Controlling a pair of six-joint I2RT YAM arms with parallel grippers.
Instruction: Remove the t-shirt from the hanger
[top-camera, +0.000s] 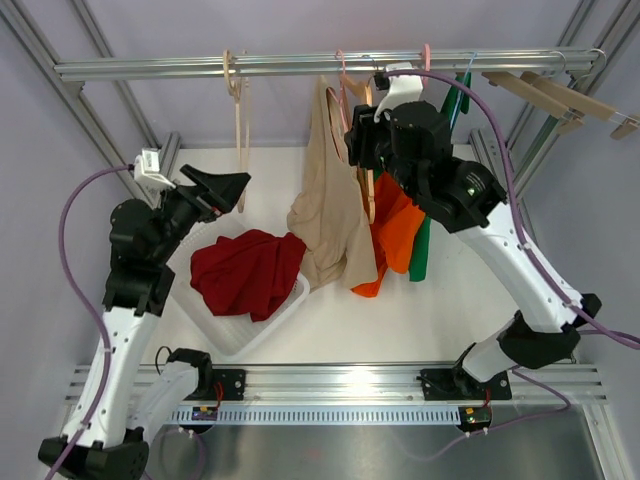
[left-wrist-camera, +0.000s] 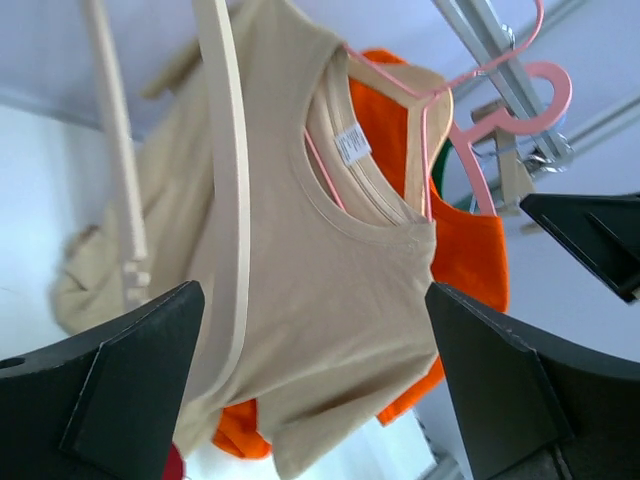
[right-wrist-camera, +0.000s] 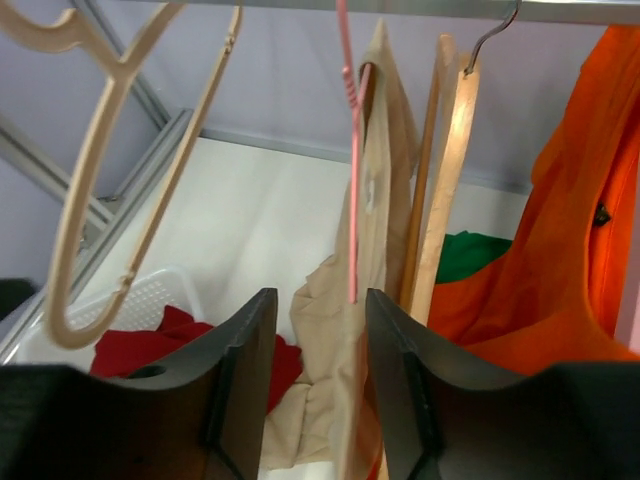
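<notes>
A white tabletop (top-camera: 440, 310) is carrying a single white plastic basket (top-camera: 235, 345), sitting at about 8 o'clock from the tabletop's centre and turned at an angle to its edges. A crumpled red garment (top-camera: 250, 270) is filling the basket and spilling over its rim toward 3 o'clock. The rest of the surface, out toward 4 o'clock, is showing bare white. Along the 6 o'clock edge, an aluminium rail (top-camera: 340, 385) is running the tabletop's full width. From the right wrist camera, the basket's perforated wall (right-wrist-camera: 150, 290) is showing against the tabletop.
</notes>
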